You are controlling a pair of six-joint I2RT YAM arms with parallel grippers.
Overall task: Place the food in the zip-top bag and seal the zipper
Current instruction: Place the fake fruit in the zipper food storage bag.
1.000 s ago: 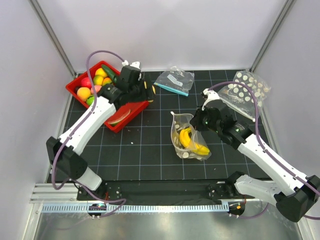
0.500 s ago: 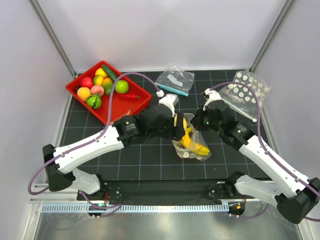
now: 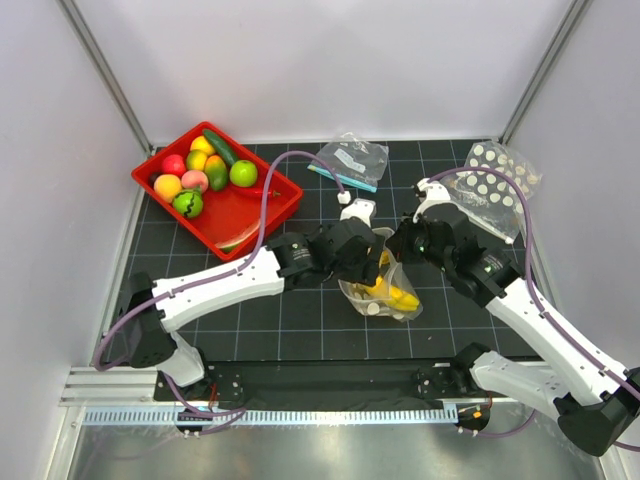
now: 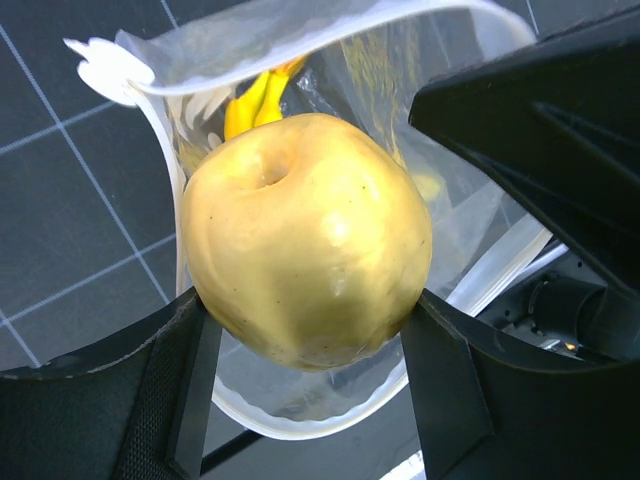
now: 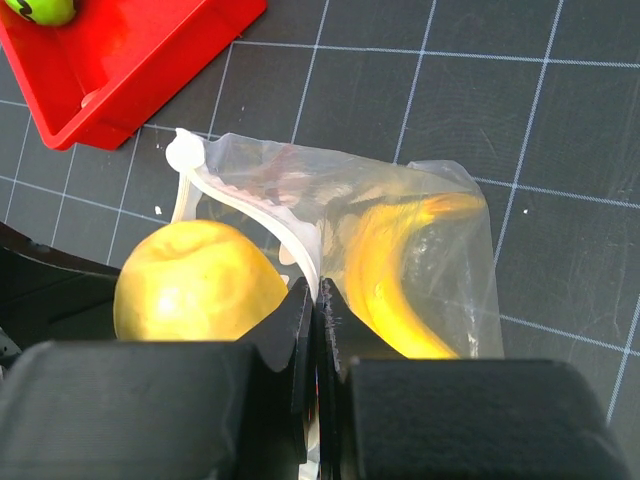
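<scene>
Now, clamped between the fingers of the left tool [image 3: 362, 248], a glossy pale-yellow round toy fruit [image 4: 305, 240]. Directly beyond it, the gaping mouth of the clear white-dotted plastic bag [image 5: 270, 172], ridged rim [image 4: 168, 170] pinched tight in the closed right tool [image 5: 317, 300]. Deeper inside, yellow toy bananas [image 5: 400, 310], over the dark gridded surface [image 5: 560, 120]. Probably straight ahead through the mouth, then release.

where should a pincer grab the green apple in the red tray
Probably across the widest middle of the green apple, straight down from above. It is round, so any finger direction fits, while the walls of the red tray and the cucumber beside it hinder a sideways approach.
</scene>
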